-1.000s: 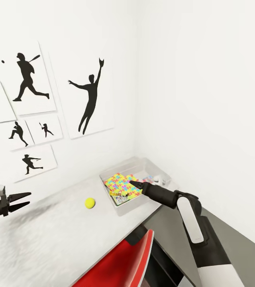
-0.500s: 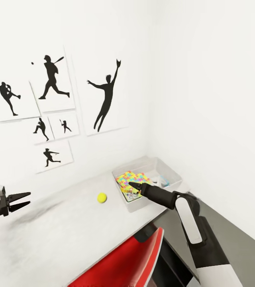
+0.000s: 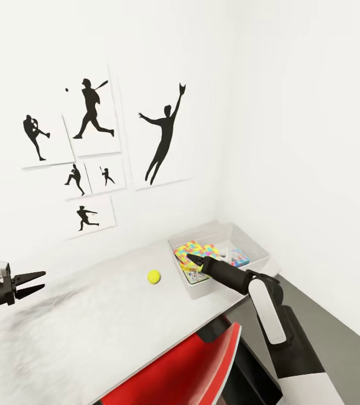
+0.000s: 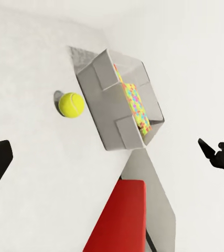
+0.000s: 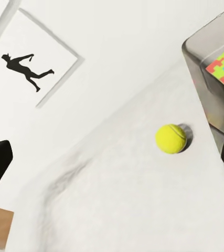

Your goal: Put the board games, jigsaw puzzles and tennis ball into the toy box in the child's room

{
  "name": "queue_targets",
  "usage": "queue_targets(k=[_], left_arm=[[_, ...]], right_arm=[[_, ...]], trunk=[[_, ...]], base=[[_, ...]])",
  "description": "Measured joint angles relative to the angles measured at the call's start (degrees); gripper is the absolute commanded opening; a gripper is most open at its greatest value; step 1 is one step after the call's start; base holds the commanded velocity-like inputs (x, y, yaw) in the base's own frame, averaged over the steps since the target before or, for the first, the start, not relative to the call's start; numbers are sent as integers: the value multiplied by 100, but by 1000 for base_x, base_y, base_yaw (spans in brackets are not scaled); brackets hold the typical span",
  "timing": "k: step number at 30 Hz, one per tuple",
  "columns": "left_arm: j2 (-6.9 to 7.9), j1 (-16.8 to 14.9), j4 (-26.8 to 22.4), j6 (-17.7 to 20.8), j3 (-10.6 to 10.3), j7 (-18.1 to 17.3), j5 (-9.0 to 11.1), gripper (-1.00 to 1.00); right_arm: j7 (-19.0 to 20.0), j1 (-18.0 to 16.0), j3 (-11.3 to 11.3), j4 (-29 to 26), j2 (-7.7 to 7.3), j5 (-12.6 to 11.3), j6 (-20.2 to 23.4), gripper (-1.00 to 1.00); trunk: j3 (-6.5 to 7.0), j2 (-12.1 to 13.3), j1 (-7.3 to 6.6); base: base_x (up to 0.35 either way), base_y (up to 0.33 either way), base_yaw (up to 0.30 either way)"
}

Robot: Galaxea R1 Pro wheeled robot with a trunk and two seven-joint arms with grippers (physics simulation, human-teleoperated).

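The translucent grey toy box point(image 3: 205, 288) stands at the table's far right corner, with a colourful jigsaw puzzle point(image 3: 196, 248) and other flat boxes inside. A yellow tennis ball point(image 3: 154, 276) lies on the table just left of the box. My right gripper point(image 3: 192, 259) hovers over the box's ball-side part, empty and open, its fingers wide apart in the right wrist view, which looks at the ball point(image 5: 171, 138) and the box point(image 5: 211, 89). My left gripper point(image 3: 38, 283) hangs open and empty far left. The left wrist view takes in the ball point(image 4: 71, 104), box point(image 4: 98, 100) and puzzle point(image 4: 135, 105).
The white table point(image 3: 90, 326) runs along a wall hung with baseball silhouette posters point(image 3: 163, 135). A red chair point(image 3: 191, 365) stands at the table's near edge, below my right arm. A side wall closes in right behind the toy box.
The camera has turned, so everything sits further right in the picture. My right gripper has drawn a little toward the box's ball-side edge. The left gripper holds its place.
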Motion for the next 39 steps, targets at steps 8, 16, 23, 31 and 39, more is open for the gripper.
queue_targets(k=[8,16,23,31,39], left_arm=[[-1,0,-1,0,-3,1,-2,100],[-1,0,-1,0,-3,1,-2,100],[-1,0,-2,0,4,4,0,100],[-1,1,-2,0,6,1,0,100],[-1,1,-1,0,6,1,0,100]], right_arm=[[-2,1,6,-4,26,7,-49,100],[-7,-1,4,-10,23,8,-53,100],[-10,0,7,-6,40,8,-53,100],[-10,-1,8,0,21,9,-53,100],[-6,1,-1,4,-1,9,-53,100]], trunk=[[0,0,0],[0,0,0],[0,0,0],[-15,0,0],[-35,0,-1]], base=[[-14,9,0],[-47,70,27],[-3,132,236],[1,15,278],[87,26,190]])
